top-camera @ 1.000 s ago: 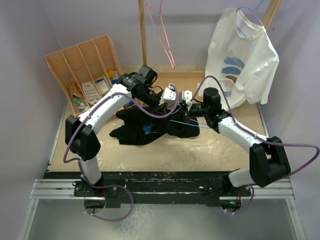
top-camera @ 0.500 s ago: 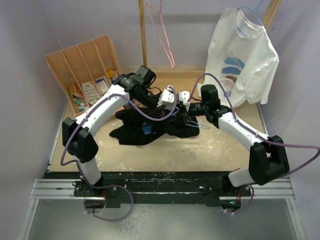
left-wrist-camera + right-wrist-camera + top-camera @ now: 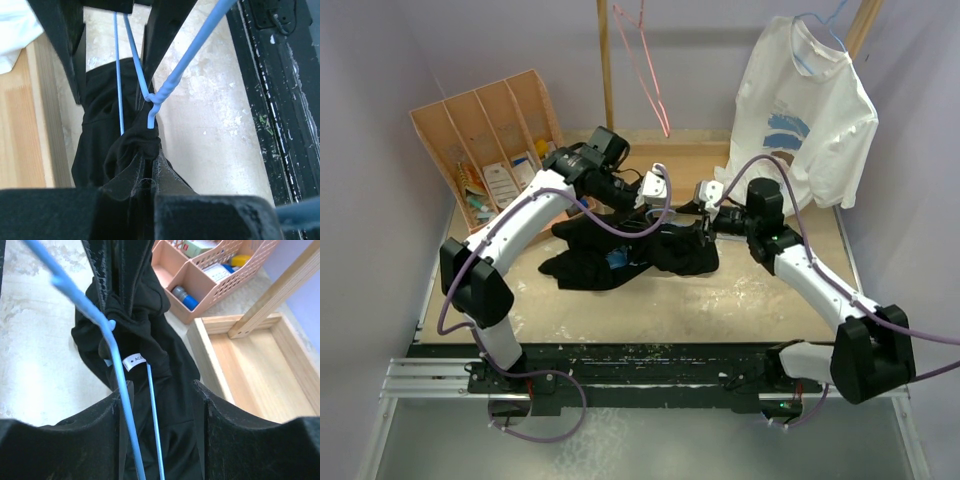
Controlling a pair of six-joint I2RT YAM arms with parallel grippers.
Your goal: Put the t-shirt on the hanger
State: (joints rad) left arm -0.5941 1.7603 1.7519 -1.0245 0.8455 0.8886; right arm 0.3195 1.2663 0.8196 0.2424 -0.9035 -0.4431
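White neck tag [image 3: 134,361], only "AC" legible, on black t-shirt [image 3: 170,370] at twelve o'clock of released right gripper [image 3: 162,390]; left gripper [image 3: 150,186] tight on t-shirt.

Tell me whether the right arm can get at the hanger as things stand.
Probably yes. The right gripper stands open, with two blue wires of the hanger running between its fingers and nothing blocking them. The left gripper is shut on the bunched t-shirt just beyond.

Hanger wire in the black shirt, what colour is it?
The hanger is light blue; left wrist view.
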